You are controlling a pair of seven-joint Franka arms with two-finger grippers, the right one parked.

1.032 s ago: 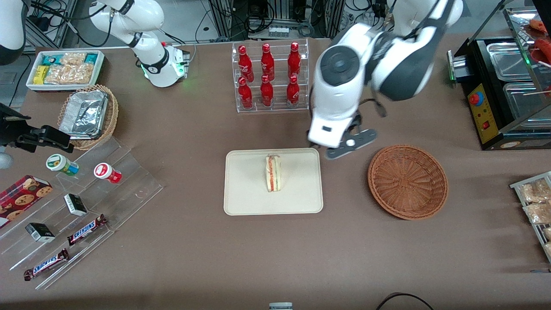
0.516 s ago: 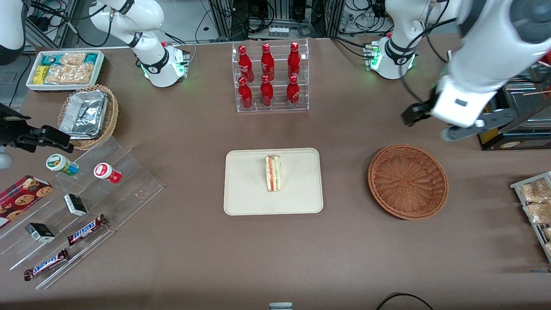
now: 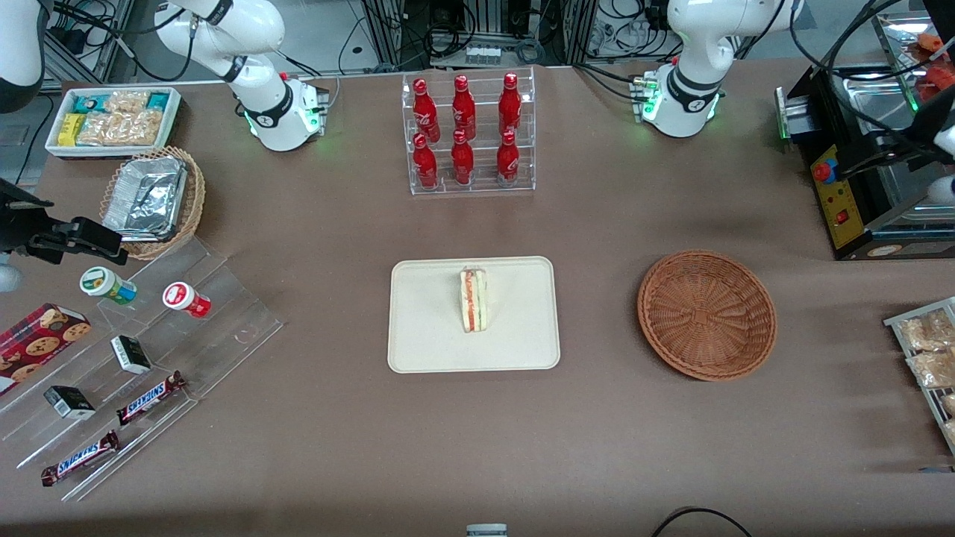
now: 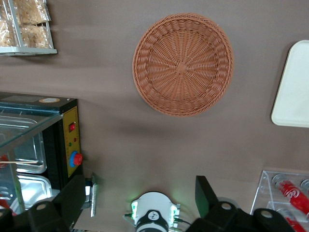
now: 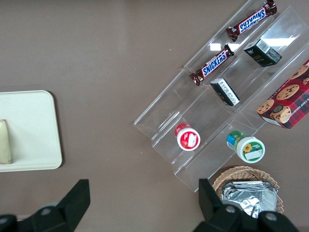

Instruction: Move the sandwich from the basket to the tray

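The sandwich (image 3: 473, 300) stands on its edge on the cream tray (image 3: 425, 328), filling stripe up. The round reddish-brown basket (image 3: 706, 315) sits beside the tray toward the working arm's end and holds nothing. My left gripper (image 4: 140, 186) is open and empty, high above the table near its arm's base. It looks down on the basket (image 4: 183, 64) and a corner of the tray (image 4: 294, 87). In the front view only a bit of the arm (image 3: 944, 130) shows at the frame edge over the black food warmer. The right wrist view shows the tray (image 5: 29, 125) and the sandwich's end (image 5: 5, 141).
A clear rack of red bottles (image 3: 468, 134) stands farther from the front camera than the tray. A black food warmer (image 3: 858, 186) and a rack of snack packets (image 3: 925, 358) are at the working arm's end. A clear stepped shelf (image 3: 149, 350) and a foil-container basket (image 3: 153, 198) are at the parked arm's end.
My left arm has swung from beside the tray, past the basket, to the working arm's end and nearly out of the front view. The sandwich has stayed on the tray.
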